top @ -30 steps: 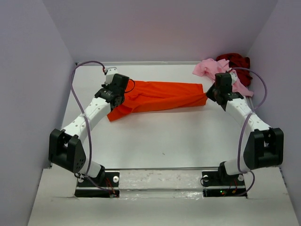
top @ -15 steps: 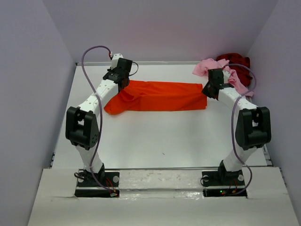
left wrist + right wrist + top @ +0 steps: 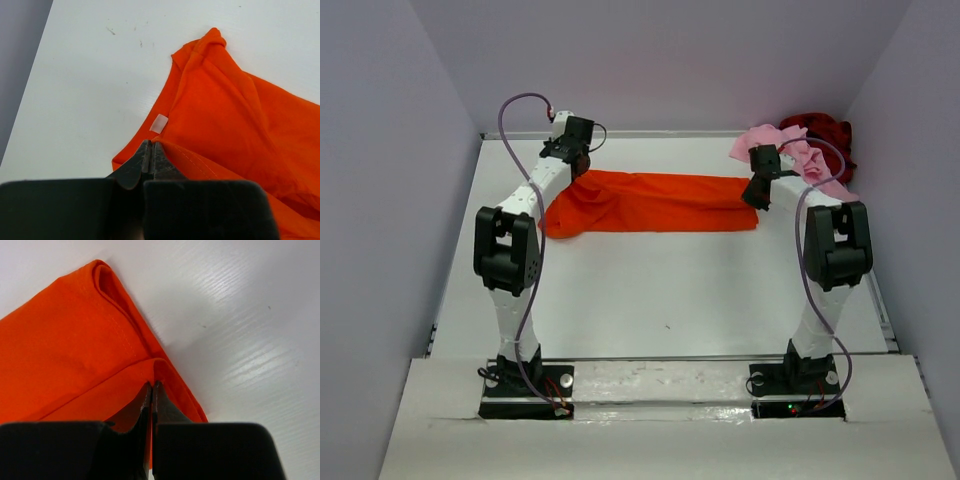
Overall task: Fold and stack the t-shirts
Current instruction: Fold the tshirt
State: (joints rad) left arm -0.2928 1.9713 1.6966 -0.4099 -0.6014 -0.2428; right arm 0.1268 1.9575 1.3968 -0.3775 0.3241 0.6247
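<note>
Walls (image 3: 660, 60) of pale lilac box a smooth white table (image 3: 650, 290); left gripper (image 3: 151, 150) and right gripper (image 3: 151, 390) clamp opposite ends of the soft, long-folded orange t-shirt (image 3: 660, 203).

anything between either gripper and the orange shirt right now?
Nothing visible. The left gripper and right gripper are each shut on an edge of the orange t-shirt, one at either end.

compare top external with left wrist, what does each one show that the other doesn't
Only top external: the pink t-shirt and dark red t-shirt heaped at the far right corner, and the right gripper. Only left wrist: a small white label on the cloth's edge. Both: the orange t-shirt, pinched by the shut left gripper, on the white table.
</note>
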